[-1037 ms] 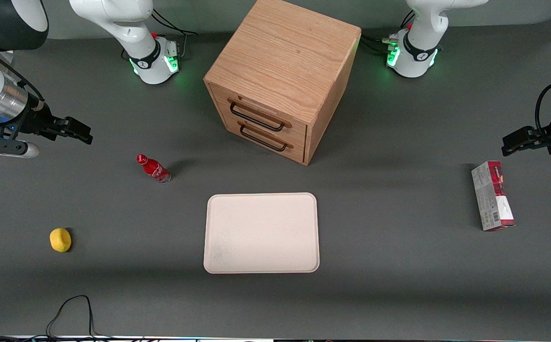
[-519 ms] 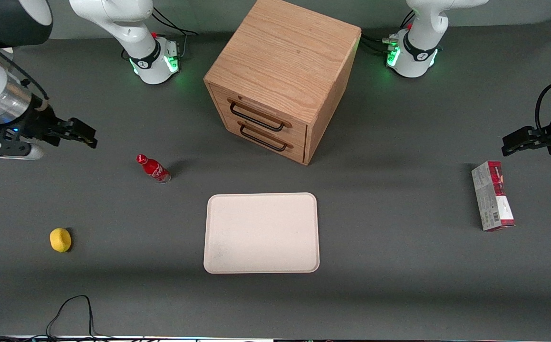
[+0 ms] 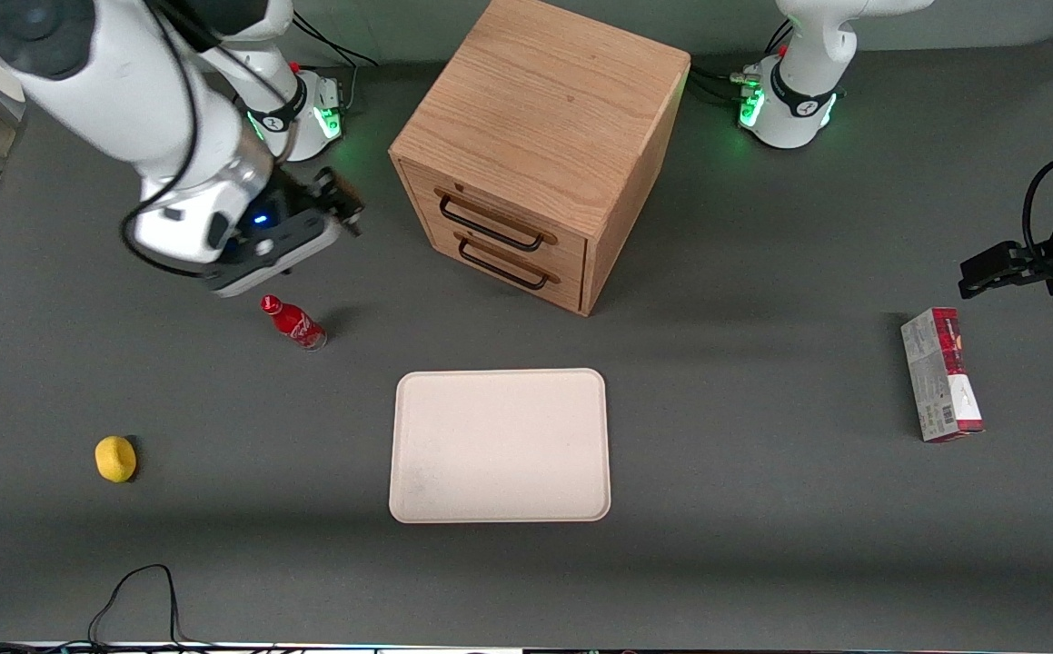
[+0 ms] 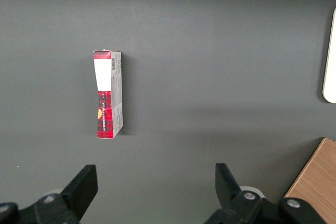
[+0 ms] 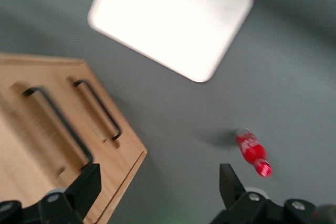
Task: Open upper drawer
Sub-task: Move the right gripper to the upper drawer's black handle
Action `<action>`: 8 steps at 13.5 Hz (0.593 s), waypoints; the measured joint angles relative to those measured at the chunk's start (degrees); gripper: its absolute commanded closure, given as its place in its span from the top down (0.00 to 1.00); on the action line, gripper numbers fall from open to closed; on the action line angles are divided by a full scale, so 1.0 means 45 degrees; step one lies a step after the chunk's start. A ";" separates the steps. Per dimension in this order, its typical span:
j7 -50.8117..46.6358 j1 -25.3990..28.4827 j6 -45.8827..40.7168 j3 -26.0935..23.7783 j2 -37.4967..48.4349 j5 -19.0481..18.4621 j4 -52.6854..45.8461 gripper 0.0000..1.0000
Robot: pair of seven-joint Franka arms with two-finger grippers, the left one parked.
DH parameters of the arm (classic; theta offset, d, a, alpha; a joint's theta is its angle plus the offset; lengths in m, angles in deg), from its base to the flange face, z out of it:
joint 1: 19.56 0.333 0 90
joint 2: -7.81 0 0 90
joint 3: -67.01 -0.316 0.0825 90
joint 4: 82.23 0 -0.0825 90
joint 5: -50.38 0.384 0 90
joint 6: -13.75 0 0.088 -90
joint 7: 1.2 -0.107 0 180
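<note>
Since a moment ago, when it hung near the working arm's end of the table, the tool (image 3: 340, 202) has swung in close to the oak cabinet (image 3: 544, 118). Its two fingers are spread wide and hold nothing. The upper drawer (image 3: 499, 218) is shut, above its twin, with its black handle (image 3: 488, 229) untouched. That means the reach is still under way, I think.

Red bottle (image 3: 293, 322) stands upright on the grey table (image 3: 762, 509). Cream tray (image 3: 500, 445) sits nearer the front camera. Yellow lemon (image 3: 115, 458) toward the working arm's end. Red-and-grey carton (image 3: 940, 374) lies flat toward the parked arm's end.
</note>
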 measured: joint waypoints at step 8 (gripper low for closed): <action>0.3298 0.0093 0.0844 -0.1661 -0.1348 0.1319 0.1211 1.00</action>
